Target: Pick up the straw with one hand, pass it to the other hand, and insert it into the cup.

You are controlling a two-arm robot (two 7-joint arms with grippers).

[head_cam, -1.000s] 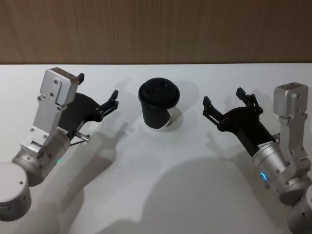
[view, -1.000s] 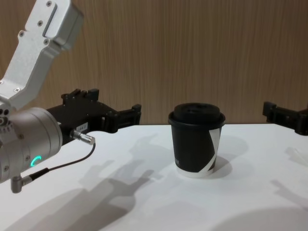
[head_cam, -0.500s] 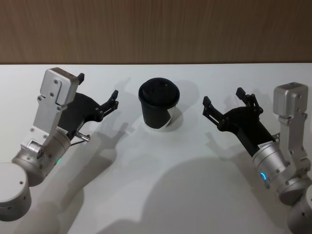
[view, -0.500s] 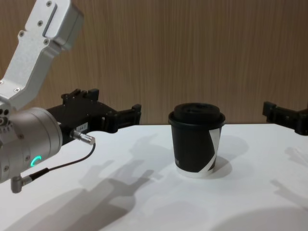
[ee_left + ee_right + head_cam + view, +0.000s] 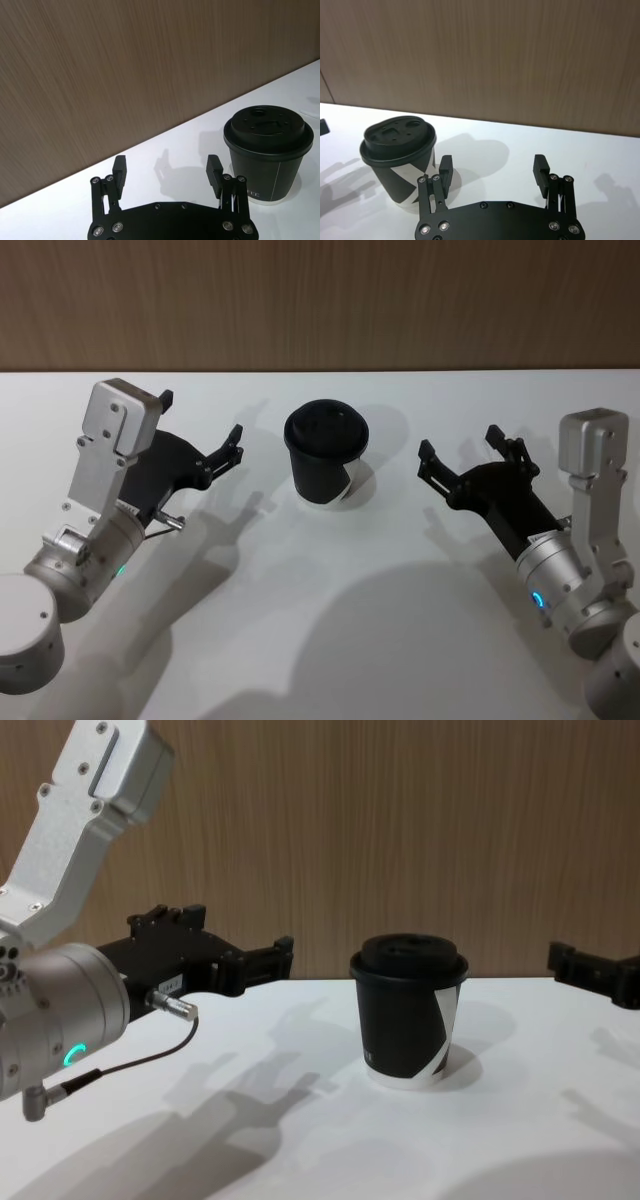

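**1. Left pincer** (image 5: 200,418). Near left, raised above the white desk (image 5: 320,630). Jaws wide, holding nothing. A thin grey cable (image 5: 120,1065) with a metal plug loops by its wrist.

**2. Right pincer** (image 5: 458,443). Near right, also off the desk. Jaws wide, empty, tips angled toward the cup.

**3. Straw.** Held by neither pincer. Judged light, smooth and slim, stiff enough to stay straight but easily crushed or kinked. Best taken near mid-length with a gentle close, leaving 1 end free for the other pincer. For insertion, a hold on the upper part leaves the lower end free to lead.

**4. Cup** (image 5: 325,455). 1 black paper cup with black lid and white curved stripe, upright on the desk. It stands between the 2 pincers and slightly beyond their tips, touching neither. The small lid opening (image 5: 260,109) faces up. Probably light, so a sideways push could tip it.

**5. Wood-grain wall** (image 5: 320,300). Directly behind the desk.
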